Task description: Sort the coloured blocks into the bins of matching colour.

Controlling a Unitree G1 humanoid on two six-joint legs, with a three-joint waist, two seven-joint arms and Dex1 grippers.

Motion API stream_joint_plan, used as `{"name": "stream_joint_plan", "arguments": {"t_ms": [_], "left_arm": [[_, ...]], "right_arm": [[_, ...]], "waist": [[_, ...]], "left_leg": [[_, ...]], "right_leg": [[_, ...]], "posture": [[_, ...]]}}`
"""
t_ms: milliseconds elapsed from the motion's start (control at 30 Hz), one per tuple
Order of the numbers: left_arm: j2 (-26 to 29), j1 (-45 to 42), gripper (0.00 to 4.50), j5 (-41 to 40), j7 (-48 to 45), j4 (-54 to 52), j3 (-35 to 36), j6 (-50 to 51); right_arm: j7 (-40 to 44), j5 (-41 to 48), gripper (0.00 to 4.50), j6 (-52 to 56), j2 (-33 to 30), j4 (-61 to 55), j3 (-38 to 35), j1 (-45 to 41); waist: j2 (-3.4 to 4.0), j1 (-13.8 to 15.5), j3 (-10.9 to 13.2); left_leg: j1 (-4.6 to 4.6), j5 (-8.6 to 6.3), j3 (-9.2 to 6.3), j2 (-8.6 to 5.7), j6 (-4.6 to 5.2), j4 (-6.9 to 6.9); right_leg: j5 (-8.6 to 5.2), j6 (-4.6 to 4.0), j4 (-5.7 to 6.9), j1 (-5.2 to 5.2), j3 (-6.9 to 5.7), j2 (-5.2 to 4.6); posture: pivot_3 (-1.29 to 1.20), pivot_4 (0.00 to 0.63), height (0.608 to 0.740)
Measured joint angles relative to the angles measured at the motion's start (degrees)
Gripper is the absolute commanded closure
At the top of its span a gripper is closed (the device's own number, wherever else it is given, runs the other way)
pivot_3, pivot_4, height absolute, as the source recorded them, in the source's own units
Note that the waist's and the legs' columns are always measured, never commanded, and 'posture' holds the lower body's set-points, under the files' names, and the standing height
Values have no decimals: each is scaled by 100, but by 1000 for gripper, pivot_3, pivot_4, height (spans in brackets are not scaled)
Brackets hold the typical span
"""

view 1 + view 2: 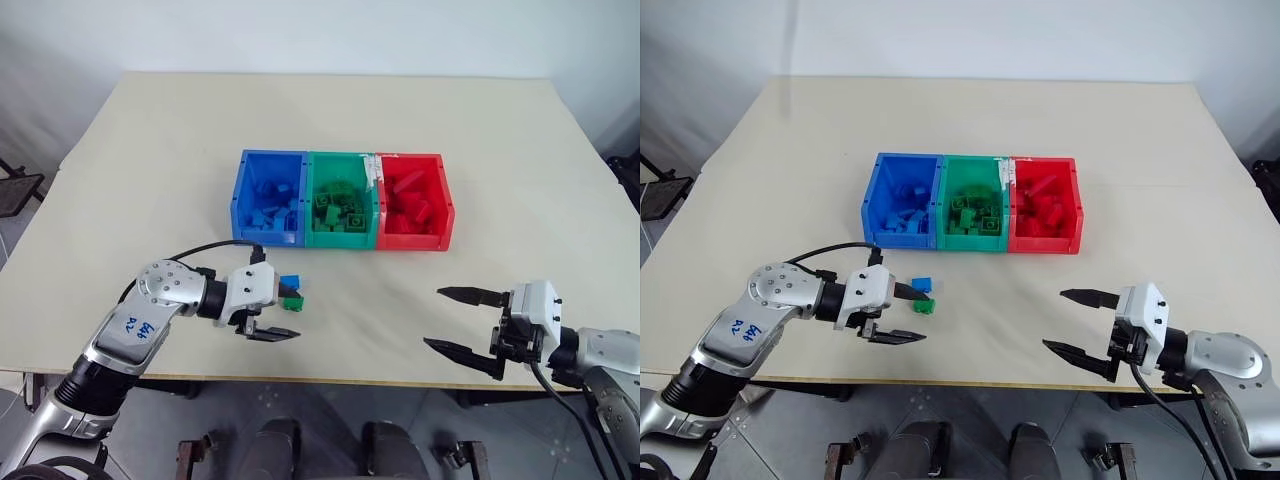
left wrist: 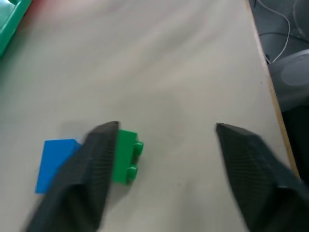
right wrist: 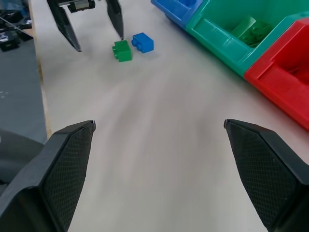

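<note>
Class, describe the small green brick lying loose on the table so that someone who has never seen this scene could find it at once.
Start at the row of three bins in the middle of the table, then come toward the near edge from the blue bin. Two loose bricks lie there by the left gripper; the green brick is the nearer one, beside one finger, with the blue brick just behind it.

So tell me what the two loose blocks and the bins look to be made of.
Green block and blue block: apparently moulded hard plastic, with studs and a slight sheen. Bins: likely glossy rigid plastic, with thin, evenly coloured walls.
</note>
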Motion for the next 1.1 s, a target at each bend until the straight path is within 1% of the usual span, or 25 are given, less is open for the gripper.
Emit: {"name": "stream_joint_plan", "arguments": {"t_ms": [200,333,567,867,967,1033,1067,1100], "left_arm": [[-409,-349,2229,405,120,472,-226,-303],[-522,-535,2229,678,161,771,-384,-465],[-497,-554,2229,887,30,889,-461,-504],[-230,-621,2229,930,-262,866,-465,-353],[-217,-621,2762,932,-277,867,-473,-361],[-222,-613,3411,931,-290,866,-488,-384],[-227,-612,3565,931,-274,868,-488,-388],[-235,-607,3562,931,-260,870,-488,-395]], "right_arm": [[-178,-1,0,-24,140,-135,-11,216],[-202,-5,0,-57,190,-136,-11,347],[-201,-11,0,-196,206,-135,-11,459],[-197,-17,0,-326,210,-135,-11,517],[-183,-19,0,-390,210,-133,-11,515],[-167,-18,0,-398,210,-131,-11,504],[-158,-18,0,-399,210,-131,-10,499],[-146,-18,0,-399,210,-131,-10,490]], "waist": [[0,10,0],[0,0,0],[0,-3,0],[0,-4,0],[0,-7,0],[0,-4,0],[0,-4,0],[0,-4,0]], "left_leg": [[-1,0,-4,-5,2,3],[-1,0,-3,-9,2,1],[-1,0,-3,-6,2,1],[0,0,-3,-5,2,3],[1,0,-3,-5,1,2],[2,0,-3,-3,1,3],[1,0,-3,-3,1,5],[1,0,-3,-3,1,5]], "right_leg": [[0,0,1,2,-1,-1],[0,1,1,1,-2,1],[0,1,3,0,-1,1],[0,1,4,1,-1,1],[0,1,5,1,-1,1],[0,1,5,2,-1,1],[0,1,5,2,-1,1],[0,1,5,2,-1,1]], "posture": [[0,150,740],[0,150,740],[0,150,740],[0,150,740],[0,150,740],[0,150,740],[0,150,740],[0,150,740]]}}
